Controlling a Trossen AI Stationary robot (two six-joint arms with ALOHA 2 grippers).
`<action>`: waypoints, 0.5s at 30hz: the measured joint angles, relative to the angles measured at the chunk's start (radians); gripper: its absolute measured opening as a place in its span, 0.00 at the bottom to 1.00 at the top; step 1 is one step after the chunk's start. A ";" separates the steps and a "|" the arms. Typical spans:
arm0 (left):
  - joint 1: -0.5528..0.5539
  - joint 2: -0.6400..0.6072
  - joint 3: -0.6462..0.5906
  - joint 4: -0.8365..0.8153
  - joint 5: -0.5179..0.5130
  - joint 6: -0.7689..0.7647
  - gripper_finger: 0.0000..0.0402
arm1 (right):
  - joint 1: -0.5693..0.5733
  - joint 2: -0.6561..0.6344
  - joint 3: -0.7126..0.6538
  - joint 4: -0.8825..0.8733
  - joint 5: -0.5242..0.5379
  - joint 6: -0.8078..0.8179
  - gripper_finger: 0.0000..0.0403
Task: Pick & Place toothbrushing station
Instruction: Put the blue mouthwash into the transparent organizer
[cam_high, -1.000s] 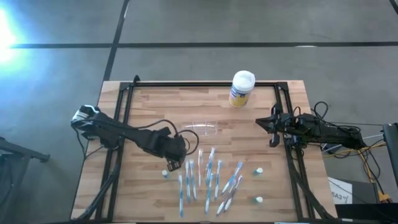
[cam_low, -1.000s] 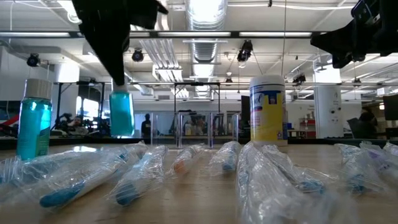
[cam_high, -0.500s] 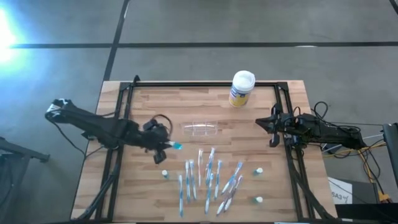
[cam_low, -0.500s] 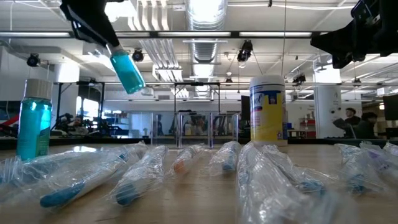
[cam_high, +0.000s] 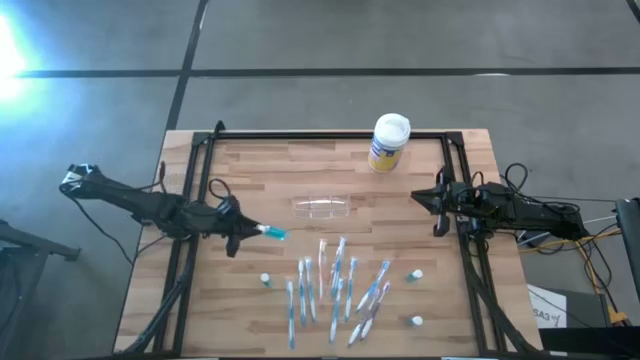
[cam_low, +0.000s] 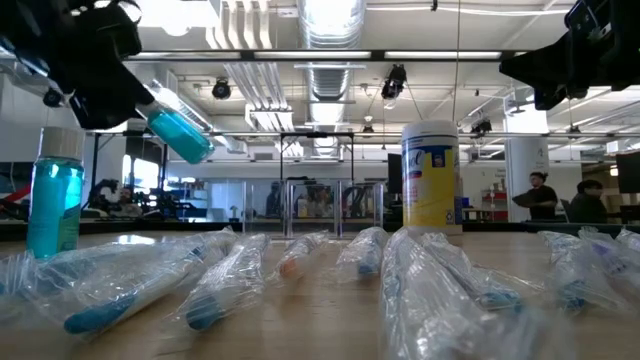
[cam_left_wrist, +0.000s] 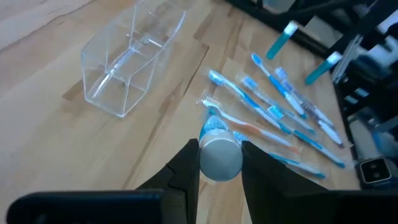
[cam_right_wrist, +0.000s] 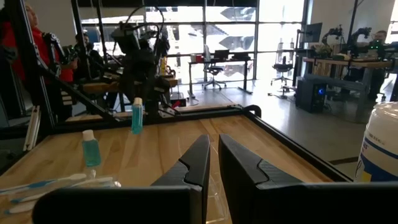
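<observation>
Nearby: wrapped toothbrushes (cam_high: 335, 290), yellow canister (cam_high: 388, 143), clear holder (cam_high: 322, 207).

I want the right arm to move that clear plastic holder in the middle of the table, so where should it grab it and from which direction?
Probably from straight above, over one long wall. The clear plastic holder sits upright with its top open and a thin divider inside, so one finger could go inside and one outside. Its walls look thin and slick, so grip near mid-length. The right gripper waits shut at the table's right edge.
</observation>
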 joint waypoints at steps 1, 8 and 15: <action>0.000 -0.020 -0.023 0.016 0.000 -0.007 0.23 | 0.000 0.000 0.000 0.000 0.000 0.000 0.08; 0.000 -0.078 -0.066 0.026 -0.005 -0.037 0.23 | 0.000 0.000 0.000 0.002 0.000 0.000 0.08; 0.032 -0.003 0.124 -0.065 -0.022 0.012 0.23 | 0.000 0.000 0.000 0.006 0.000 0.000 0.08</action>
